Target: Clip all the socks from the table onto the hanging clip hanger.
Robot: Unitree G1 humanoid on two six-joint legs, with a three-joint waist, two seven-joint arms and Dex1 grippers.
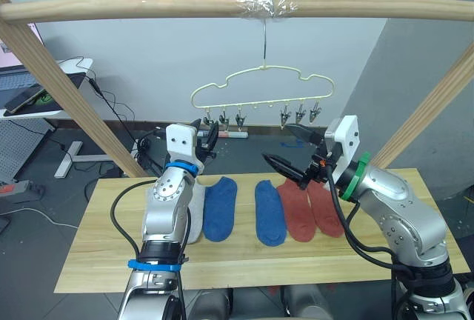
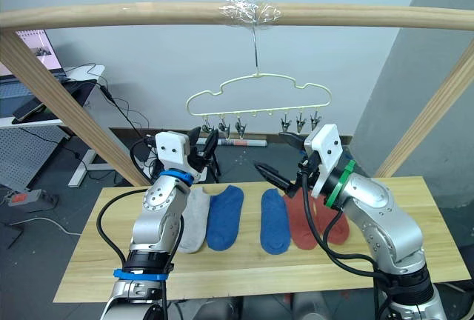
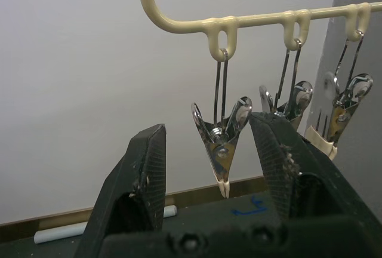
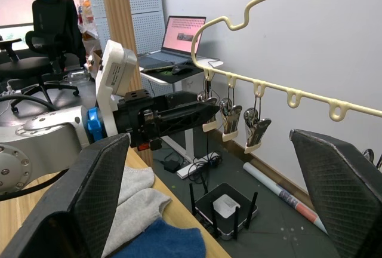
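**Both arms raised at the clip hanger, socks still on the table**

The left gripper is lifted, forearm near vertical, its fingers spread around the leftmost clip without touching it. The right gripper points left at mid-height, below the right-hand clips, jaws wide apart and empty. The clip hanger hangs by its hook from the wooden pole; all six clips are bare. The socks lie flat in a row on the table: two grey, two blue, two rust red.
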